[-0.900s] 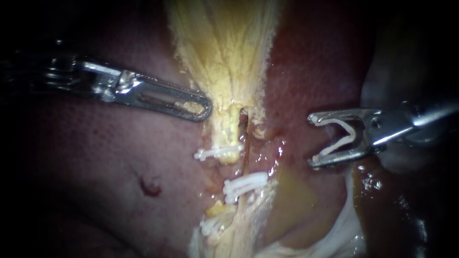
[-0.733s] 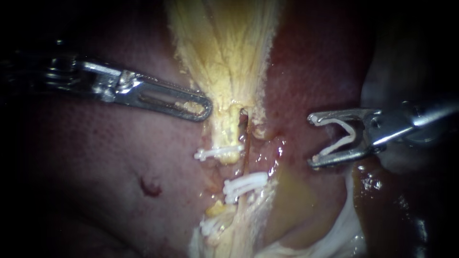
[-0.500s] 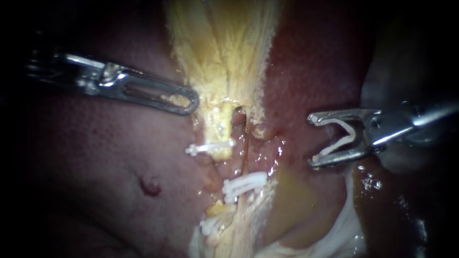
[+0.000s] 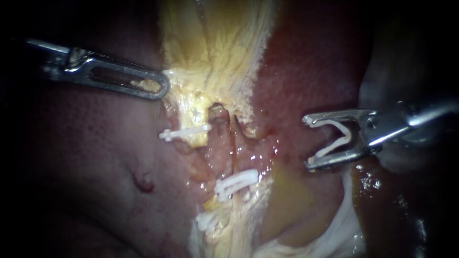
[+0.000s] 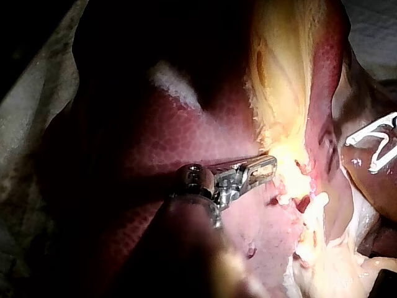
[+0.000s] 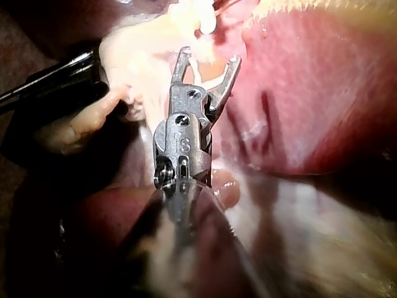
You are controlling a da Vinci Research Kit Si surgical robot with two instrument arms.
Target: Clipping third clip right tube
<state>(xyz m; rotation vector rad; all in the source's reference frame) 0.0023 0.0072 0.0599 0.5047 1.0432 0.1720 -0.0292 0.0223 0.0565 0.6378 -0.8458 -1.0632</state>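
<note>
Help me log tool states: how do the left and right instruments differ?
The left instrument has its jaws flat together, shut on the edge of the yellow tissue. The right instrument has its jaws wide apart, holding an open white clip. The left instrument's jaws are slotted with a rounded tip; the right instrument's are thin prongs. Both are slim, shiny metal.

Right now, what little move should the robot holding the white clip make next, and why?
Probably ease the right instrument toward the thin tube: its jaws hold an open white clip clear of it, and bare tube shows above the clips already on it.
</note>
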